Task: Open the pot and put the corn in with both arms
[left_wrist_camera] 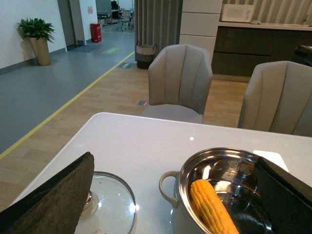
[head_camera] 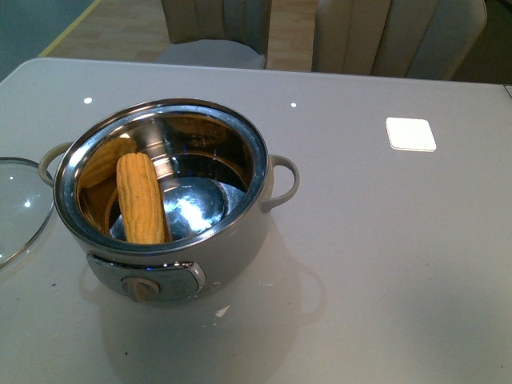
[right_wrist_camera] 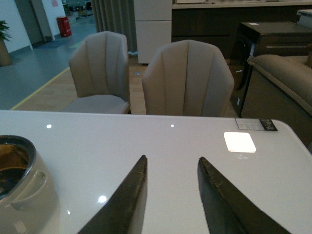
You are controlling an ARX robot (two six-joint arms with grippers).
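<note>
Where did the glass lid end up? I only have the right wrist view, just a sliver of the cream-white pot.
Observer: The glass lid with chrome knob lies flat on the white table, beside the round cream-white electric pot, on its left.
Operator: Corn in?
Observer: Yes, the husked yellow corn cob leans inside against the steel wall.
Operator: Left gripper holding anything?
Observer: No, the left gripper is open and empty.

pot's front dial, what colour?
Beige dial on the cream-white pot; clearest in the overhead view.
</note>
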